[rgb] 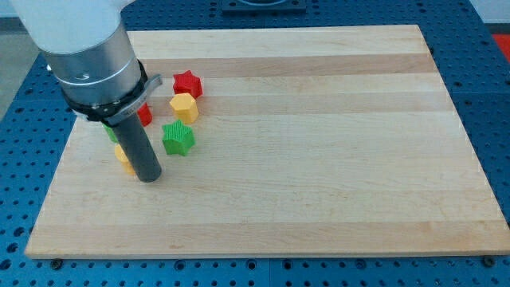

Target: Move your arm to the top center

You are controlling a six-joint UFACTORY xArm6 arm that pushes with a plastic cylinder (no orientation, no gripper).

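Observation:
My tip [149, 177] rests on the wooden board [319, 159] at the view's left, below the middle row. A green star block [178, 138] lies just to the upper right of the tip. A yellow hexagon block [183, 107] sits above the green star. A red star block [187, 84] sits above that. A red block [145, 115], a green block [112, 132] and a yellow block [123, 157] are partly hidden behind the rod, the red one on its right and the other two on its left; their shapes cannot be made out.
The arm's grey cylinder body [96, 56] covers the board's upper left corner. Blue perforated table [486, 96] surrounds the board on all sides.

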